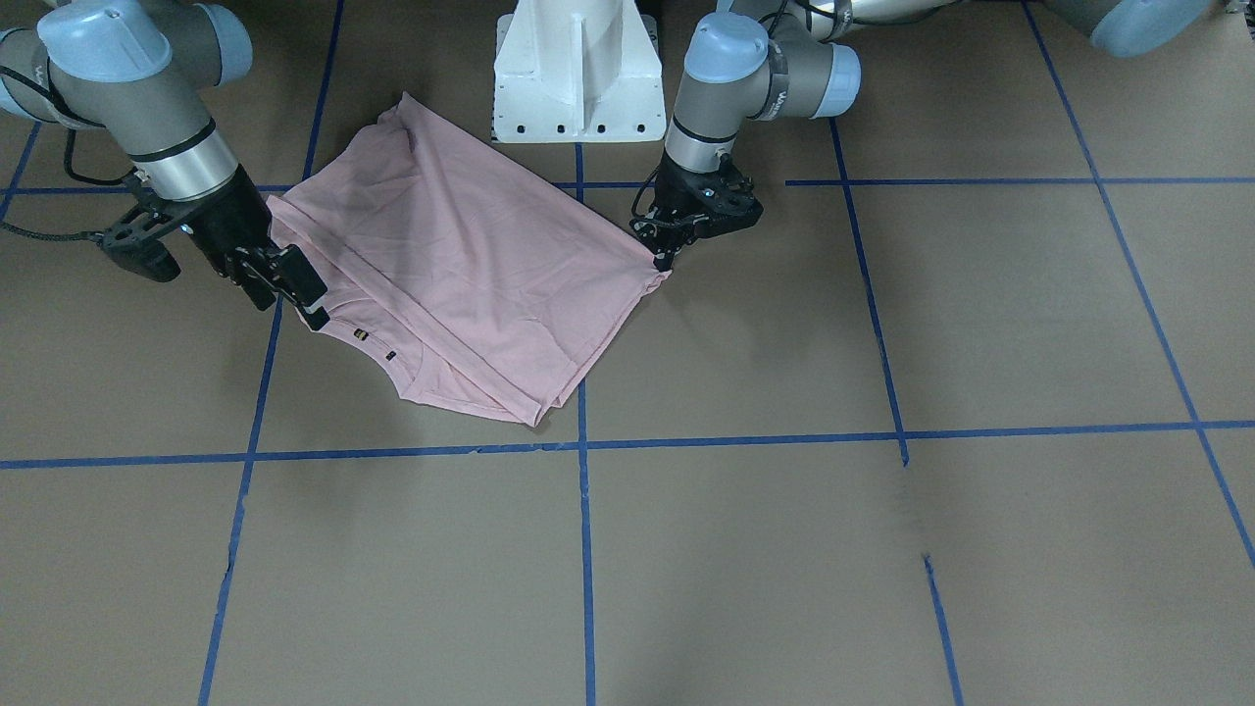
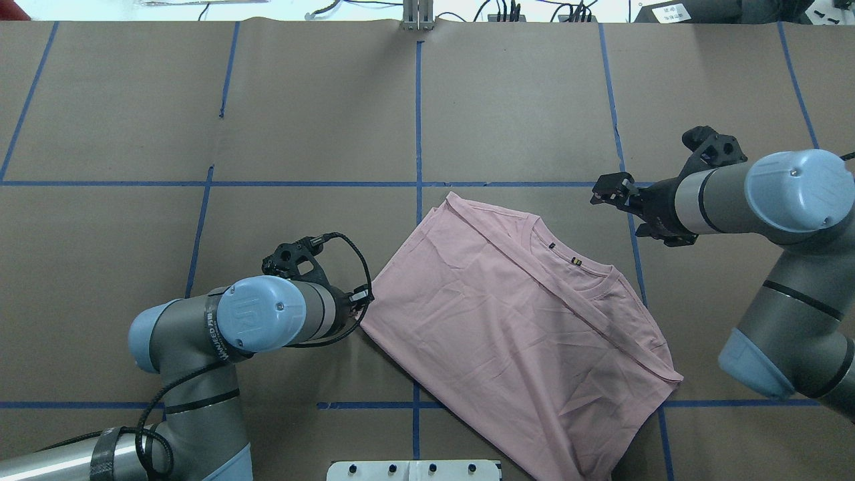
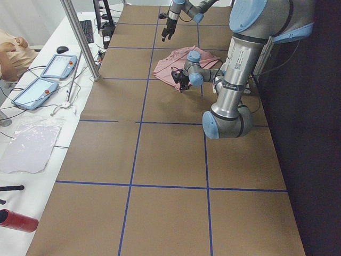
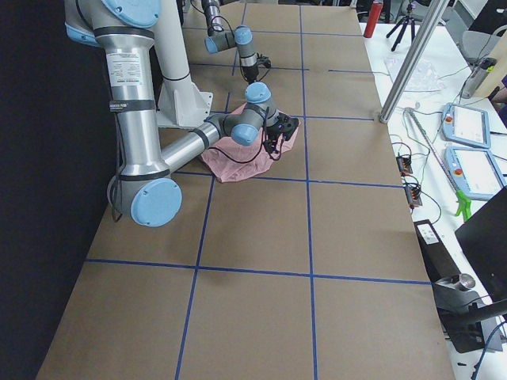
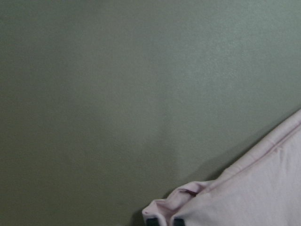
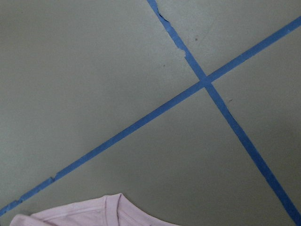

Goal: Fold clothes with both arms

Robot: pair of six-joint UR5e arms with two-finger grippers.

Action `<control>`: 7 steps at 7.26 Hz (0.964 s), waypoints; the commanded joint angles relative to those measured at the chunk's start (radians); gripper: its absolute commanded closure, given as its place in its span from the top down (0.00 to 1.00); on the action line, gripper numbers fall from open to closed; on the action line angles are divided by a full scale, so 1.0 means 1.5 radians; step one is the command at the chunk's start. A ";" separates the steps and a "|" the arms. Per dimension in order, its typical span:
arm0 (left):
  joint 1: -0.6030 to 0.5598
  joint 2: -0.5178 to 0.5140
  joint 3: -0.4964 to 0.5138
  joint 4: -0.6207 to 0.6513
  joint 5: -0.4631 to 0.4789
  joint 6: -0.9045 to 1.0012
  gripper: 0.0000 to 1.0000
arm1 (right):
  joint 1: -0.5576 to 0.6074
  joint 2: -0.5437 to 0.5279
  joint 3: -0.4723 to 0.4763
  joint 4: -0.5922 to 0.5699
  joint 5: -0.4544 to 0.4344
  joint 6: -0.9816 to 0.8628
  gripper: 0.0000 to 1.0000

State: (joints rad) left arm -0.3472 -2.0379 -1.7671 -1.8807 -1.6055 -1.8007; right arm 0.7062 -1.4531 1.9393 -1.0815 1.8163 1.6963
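Note:
The pale pink T-shirt (image 2: pixel 521 321) lies folded on the brown table with its plain side up, and its ribbed collar (image 2: pixel 588 274) points toward the right arm. My left gripper (image 2: pixel 364 298) is down at the shirt's left corner and shut on the cloth. The left wrist view shows that bunched corner (image 5: pixel 188 202) at the fingertips. My right gripper (image 2: pixel 611 200) hovers open just beyond the collar and holds nothing. The right wrist view shows only the collar edge (image 6: pixel 108 207) and bare table.
The white pedestal base (image 1: pixel 577 69) stands just behind the shirt. Blue tape lines (image 2: pixel 418 120) grid the table. A metal pole (image 3: pixel 80 37) and a side bench with tablets (image 3: pixel 56 66) and a person (image 3: pixel 10 50) lie beyond the table's far edge.

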 commanded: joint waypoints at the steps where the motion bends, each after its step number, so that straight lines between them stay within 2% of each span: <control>1: -0.050 0.001 -0.012 0.040 0.001 0.095 0.00 | 0.000 0.004 -0.003 0.000 0.000 -0.001 1.00; 3: -0.115 -0.015 0.031 0.025 0.000 0.156 0.00 | 0.000 0.005 -0.003 0.000 0.001 -0.001 1.00; 4: -0.162 -0.052 0.094 -0.009 0.000 0.184 0.00 | 0.000 0.005 -0.005 0.000 0.002 -0.007 1.00; 7: -0.282 -0.234 0.399 -0.139 -0.001 0.254 0.00 | -0.002 0.005 -0.002 0.002 0.006 -0.014 1.00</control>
State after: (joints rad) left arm -0.6985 -2.2833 -1.3596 -2.0019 -1.6070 -1.4691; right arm 0.7045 -1.4451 1.9331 -1.0801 1.8239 1.6833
